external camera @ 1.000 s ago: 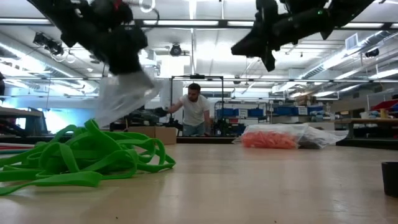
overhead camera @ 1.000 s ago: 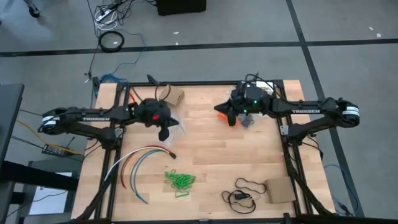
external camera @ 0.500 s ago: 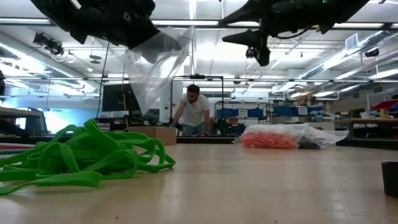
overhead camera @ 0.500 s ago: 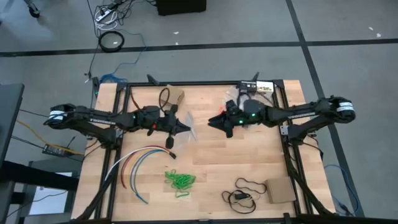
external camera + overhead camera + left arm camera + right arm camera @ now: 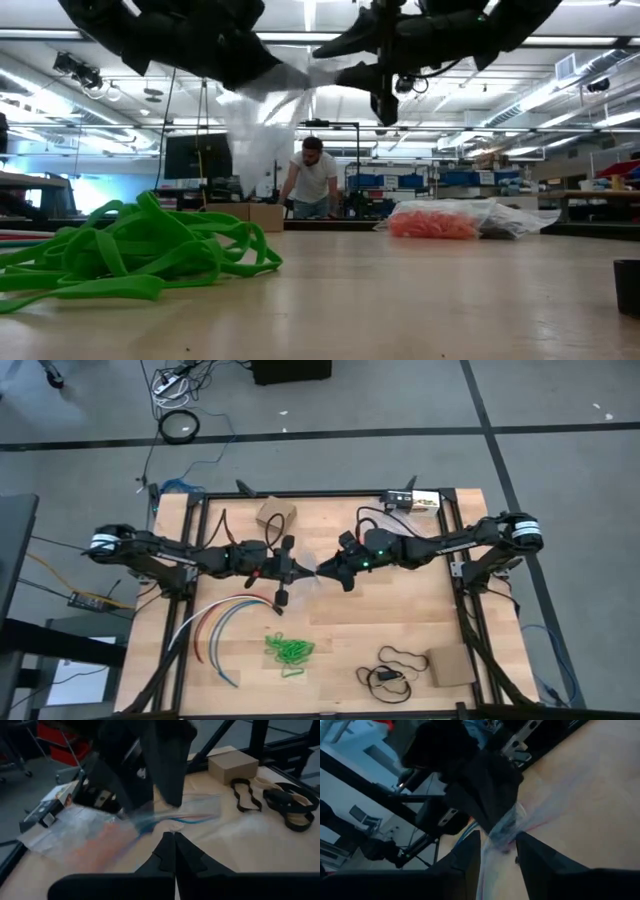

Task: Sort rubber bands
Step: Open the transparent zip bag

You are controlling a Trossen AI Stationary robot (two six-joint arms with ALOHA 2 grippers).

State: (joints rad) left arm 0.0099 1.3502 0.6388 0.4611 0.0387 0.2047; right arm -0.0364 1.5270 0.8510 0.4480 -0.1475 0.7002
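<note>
A clear plastic bag [image 5: 262,125] hangs in the air over the table's middle, and my left gripper [image 5: 170,845] is shut on it. My right gripper [image 5: 497,855] has come in from the table's right and is open, one finger on either side of the bag's bunched top edge [image 5: 504,831]. In the high view the two grippers meet at the bag [image 5: 312,572]. A heap of green rubber bands [image 5: 290,650] lies on the wood near the front edge. Orange rubber bands in a clear bag [image 5: 435,222] lie on the far side of the table. My left gripper pinches the bag's top edge by its coloured seal strip [image 5: 167,822] between its two shut fingers. The fingers come in about level from the table's left. The bag is lifted clear and hangs slack below the fingers. My right gripper: I cannot tell whether its fingers touch the bag.
Long coloured cables [image 5: 225,622] curve at the near left. A cardboard box [image 5: 277,515] sits at the far side. A cardboard piece [image 5: 450,665] and a black cord loop [image 5: 395,660] lie at the near right. A person [image 5: 313,180] stands in the room beyond the table.
Both grippers have moved toward the table's middle and met there. My left gripper has rolled and carried the bag along, and the bag still hangs under it. My right gripper has left the orange bag on the table, sunk a little and opened.
</note>
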